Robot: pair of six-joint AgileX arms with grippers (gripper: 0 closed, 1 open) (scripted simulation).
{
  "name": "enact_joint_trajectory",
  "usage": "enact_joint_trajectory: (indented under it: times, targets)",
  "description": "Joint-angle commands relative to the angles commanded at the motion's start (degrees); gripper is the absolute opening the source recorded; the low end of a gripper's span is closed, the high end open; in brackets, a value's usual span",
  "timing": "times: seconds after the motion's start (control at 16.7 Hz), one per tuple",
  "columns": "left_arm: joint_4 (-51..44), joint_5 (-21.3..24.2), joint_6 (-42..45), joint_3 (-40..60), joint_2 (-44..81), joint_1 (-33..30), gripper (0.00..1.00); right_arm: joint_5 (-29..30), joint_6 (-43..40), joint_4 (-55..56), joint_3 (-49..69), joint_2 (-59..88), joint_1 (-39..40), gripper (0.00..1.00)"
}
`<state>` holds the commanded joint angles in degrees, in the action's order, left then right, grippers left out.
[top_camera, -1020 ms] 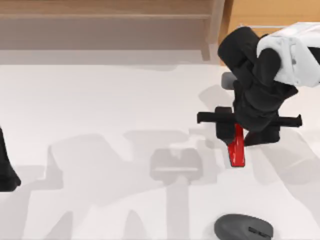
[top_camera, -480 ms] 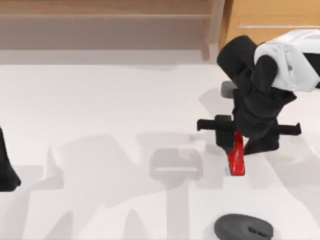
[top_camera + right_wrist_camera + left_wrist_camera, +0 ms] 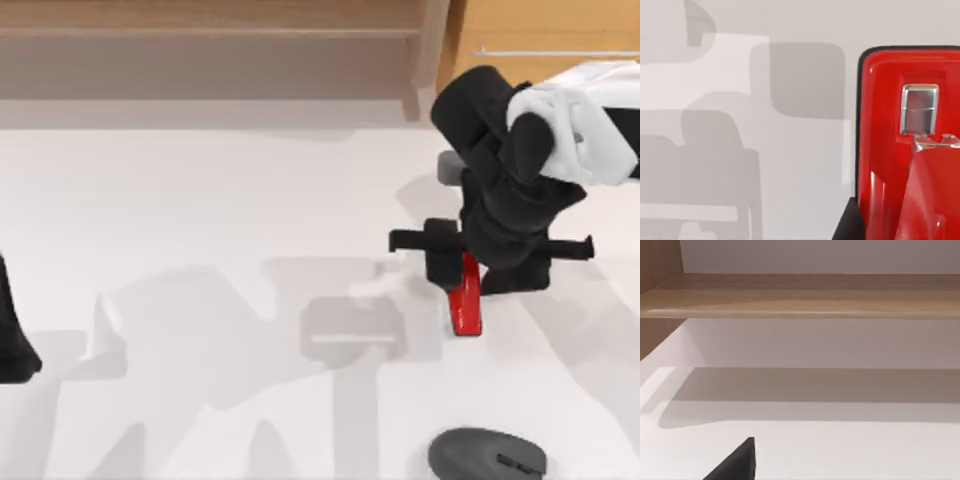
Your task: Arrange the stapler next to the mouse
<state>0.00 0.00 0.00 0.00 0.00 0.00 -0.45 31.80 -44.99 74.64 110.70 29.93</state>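
Observation:
The red stapler [image 3: 466,305] is in my right gripper [image 3: 478,272], which is shut on its upper end at the right of the table; its free end points toward the front edge. Up close in the right wrist view, the stapler [image 3: 905,150] shows its red body and a metal plate above the white table. The dark grey mouse [image 3: 488,455] lies at the front edge, apart from the stapler and slightly to its right. My left gripper [image 3: 12,345] is parked at the far left edge.
A wooden shelf [image 3: 220,30] runs along the back, with a wooden cabinet [image 3: 540,30] at the back right. A small grey object [image 3: 450,165] sits behind my right arm. The left wrist view faces the shelf board [image 3: 800,295].
My right gripper with the stapler dipped toward the front edge, then came back and shifted slightly left. The mouse and my left arm have not moved.

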Motion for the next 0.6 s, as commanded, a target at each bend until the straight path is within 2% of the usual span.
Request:
enact_joint_trajectory:
  times: [0.48, 0.6]
  targets:
    - [0.0, 0.0, 0.0, 0.0, 0.0, 0.0, 1.0, 0.75, -0.19, 1.14, -1.53, 1.69, 0.0, 0.0]
    - [0.0, 0.0, 0.0, 0.0, 0.0, 0.0, 1.0, 0.75, -0.19, 1.14, -1.53, 1.69, 0.0, 0.15]
